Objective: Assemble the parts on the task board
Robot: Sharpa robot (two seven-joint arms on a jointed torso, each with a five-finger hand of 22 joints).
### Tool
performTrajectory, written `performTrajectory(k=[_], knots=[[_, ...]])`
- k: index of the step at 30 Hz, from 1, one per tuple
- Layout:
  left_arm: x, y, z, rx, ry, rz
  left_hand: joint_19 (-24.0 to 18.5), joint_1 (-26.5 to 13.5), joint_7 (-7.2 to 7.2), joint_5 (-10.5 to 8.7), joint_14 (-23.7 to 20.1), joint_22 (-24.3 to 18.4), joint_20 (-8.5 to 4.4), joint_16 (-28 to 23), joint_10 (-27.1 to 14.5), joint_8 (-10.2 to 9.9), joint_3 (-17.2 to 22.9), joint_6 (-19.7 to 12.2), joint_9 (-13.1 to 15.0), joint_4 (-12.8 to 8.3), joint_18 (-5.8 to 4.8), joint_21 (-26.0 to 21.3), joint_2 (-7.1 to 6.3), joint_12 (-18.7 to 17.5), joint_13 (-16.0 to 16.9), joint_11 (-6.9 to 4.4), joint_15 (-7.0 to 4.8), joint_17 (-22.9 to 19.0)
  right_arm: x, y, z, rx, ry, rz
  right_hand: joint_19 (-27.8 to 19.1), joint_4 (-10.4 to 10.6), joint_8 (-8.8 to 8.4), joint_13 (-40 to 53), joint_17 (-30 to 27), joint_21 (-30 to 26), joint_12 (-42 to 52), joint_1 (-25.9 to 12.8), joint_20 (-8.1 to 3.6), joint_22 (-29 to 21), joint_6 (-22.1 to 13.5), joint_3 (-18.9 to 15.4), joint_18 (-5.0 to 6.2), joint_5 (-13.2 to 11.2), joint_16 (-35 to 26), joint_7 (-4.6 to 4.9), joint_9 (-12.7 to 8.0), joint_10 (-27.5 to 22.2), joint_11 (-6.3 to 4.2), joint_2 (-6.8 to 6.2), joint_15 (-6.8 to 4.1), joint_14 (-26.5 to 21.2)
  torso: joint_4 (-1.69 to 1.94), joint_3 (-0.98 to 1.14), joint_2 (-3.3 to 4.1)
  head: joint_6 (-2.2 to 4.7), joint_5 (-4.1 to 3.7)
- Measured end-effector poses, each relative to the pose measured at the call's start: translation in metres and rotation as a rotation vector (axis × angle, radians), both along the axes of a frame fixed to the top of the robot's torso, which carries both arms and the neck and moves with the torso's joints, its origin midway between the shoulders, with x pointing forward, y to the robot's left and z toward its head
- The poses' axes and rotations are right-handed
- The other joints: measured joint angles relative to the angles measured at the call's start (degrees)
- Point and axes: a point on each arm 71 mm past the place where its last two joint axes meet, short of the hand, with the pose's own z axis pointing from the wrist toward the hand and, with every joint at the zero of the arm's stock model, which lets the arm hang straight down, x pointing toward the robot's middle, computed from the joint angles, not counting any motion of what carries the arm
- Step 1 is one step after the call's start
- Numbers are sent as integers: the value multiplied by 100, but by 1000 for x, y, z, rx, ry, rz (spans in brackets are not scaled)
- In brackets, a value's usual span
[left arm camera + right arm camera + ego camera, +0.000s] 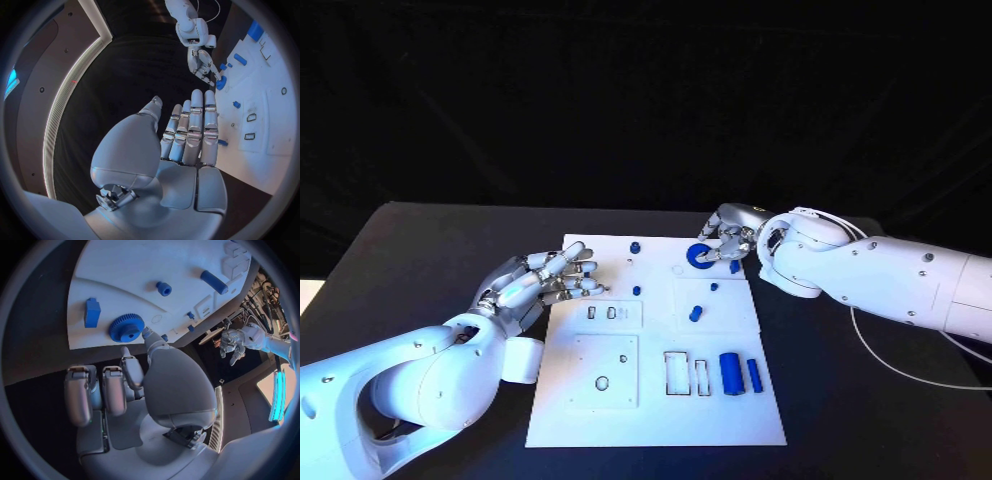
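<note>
Head view: table (401, 250) black, with the white board (661, 415) at its centre, long side running from 12 to 6 o'clock. Left arm (387, 385) comes in from 8 o'clock, right arm (891, 280) from 3 o'clock. Left hand (545, 280) hovers at the board's 9 o'clock edge, fingers straight and close together, grasping nothing. Right hand (730, 240) sits at the board's 1 o'clock corner; a fingertip touches the blue gear (698, 254) lying flat on the board, the other fingers curled beside it, and I cannot tell whether it grips the gear. Thick blue cylinder (730, 373) and thin blue bar (754, 375) lie side by side near the 5 o'clock corner. Small blue peg (695, 313) lies near the board's middle; a blue block (734, 266) lies just beside the gear
</note>
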Motion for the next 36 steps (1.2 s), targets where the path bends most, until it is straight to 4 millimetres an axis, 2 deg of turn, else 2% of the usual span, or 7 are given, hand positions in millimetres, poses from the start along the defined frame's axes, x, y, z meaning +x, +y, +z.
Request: performTrajectory(k=[4, 9, 13, 24, 31, 36], knots=[[0, 0, 0, 0, 0, 0, 7, 0, 0, 0, 0, 0, 7, 0, 0, 0, -6, 0, 0, -6, 0, 0, 0, 0, 0, 0, 0, 4, 1, -1, -2, -2, 12, -4, 0, -16, 0, 97, 0, 0, 84, 0, 0, 0, 32, -16, 0, 0, 22, -8, 0, 41, 0, 0, 0, 0, 0, -2, -1, -15, 5], [0, 0, 0, 0, 1, 0, 7, 0, 0, 0, 0, -1, 7, 0, 0, 0, -6, 0, 0, -6, 0, 0, 0, 0, 0, 0, 0, 4, 1, 0, -4, -6, 21, -4, 0, -66, 0, 159, -1, 22, 172, 61, 0, -1, 40, 2, 0, 0, 45, 0, 0, 55, 14, 61, -1, 0, -2, -1, -2, -23, 14], [0, 0, 0, -1, 1, -1, 7, 0, 0, 0, 0, -6, 7, 0, 0, 0, -6, 0, 0, -6, 0, 0, 0, 0, 0, 0, 0, 3, 2, 0, -5, -12, 27, -7, 0, -107, 0, 159, -1, 22, 230, 86, 0, -1, 61, 23, 0, 0, 45, 21, -1, 83, 2, 38, -1, 0, -2, 0, -2, -34, 16], [0, 1, 0, 0, 1, 0, 7, 24, 0, 0, 0, -5, 7, 0, 0, 0, -6, 0, 0, -6, 0, 0, 24, 0, 0, 0, 0, 10, 1, 1, -6, -35, 20, 2, -1, -201, -2, 165, -2, 22, 273, 198, 0, -2, 134, 75, 0, 0, 66, 9, 2, 82, 2, 77, -1, 0, -2, 3, -2, -68, 21], [1, 1, 0, 0, 2, 1, 7, 0, 0, -22, 0, -14, 7, 0, 0, 0, -30, 0, 0, -29, 0, 1, 47, -28, 0, 0, 0, 36, 1, 2, -6, -65, 0, 13, -1, -337, 2, 172, -2, 45, 365, 295, 0, -2, 236, 210, 0, -288, 66, 13, -1, 113, 10, 130, -1, 0, 1, 3, -2, -58, 11], [1, 1, 0, 0, 2, 2, 7, 0, 0, -22, 0, -13, 7, 0, 0, 0, -30, 0, 0, -29, 0, 1, 47, -28, 0, 0, 0, 36, 0, 5, -6, -85, -24, 27, -1, -499, 51, 176, -3, 45, 503, 423, 0, -3, 406, 373, 0, -327, 66, -17, 0, 184, -20, 197, 0, 0, 0, 3, -2, -54, 18]])
